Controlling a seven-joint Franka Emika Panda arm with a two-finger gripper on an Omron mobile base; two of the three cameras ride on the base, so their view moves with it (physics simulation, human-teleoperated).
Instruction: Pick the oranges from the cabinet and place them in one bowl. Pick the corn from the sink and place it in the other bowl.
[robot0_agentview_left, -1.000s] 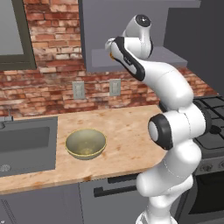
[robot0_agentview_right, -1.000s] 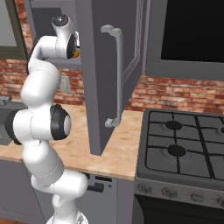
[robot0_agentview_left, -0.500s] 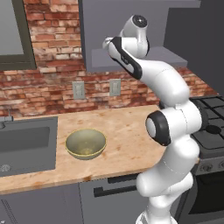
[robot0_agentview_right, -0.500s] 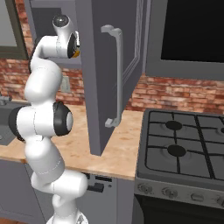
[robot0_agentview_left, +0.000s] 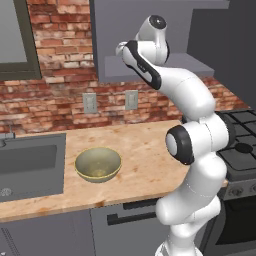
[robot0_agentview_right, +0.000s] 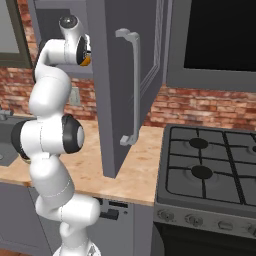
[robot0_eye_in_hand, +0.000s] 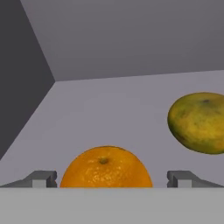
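Gripper spread wide around bright orange fruit; yellow-green fruit beside.

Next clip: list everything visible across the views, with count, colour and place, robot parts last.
Bright orange round fruit: one, cabinet shelf, between the fingertips.
Yellow-green round fruit: one, same shelf, apart from the first.
Grey wall cabinet: one, door open toward the stove.
Olive-tan glossy bowl: one, wooden counter, beside the sink.
Dark grey sink: one, counter's left end.
Black gas stove: one, right of counter.
Wall outlets: two, grey, brick wall.
Gripper: one, dark tips, open around the orange fruit.
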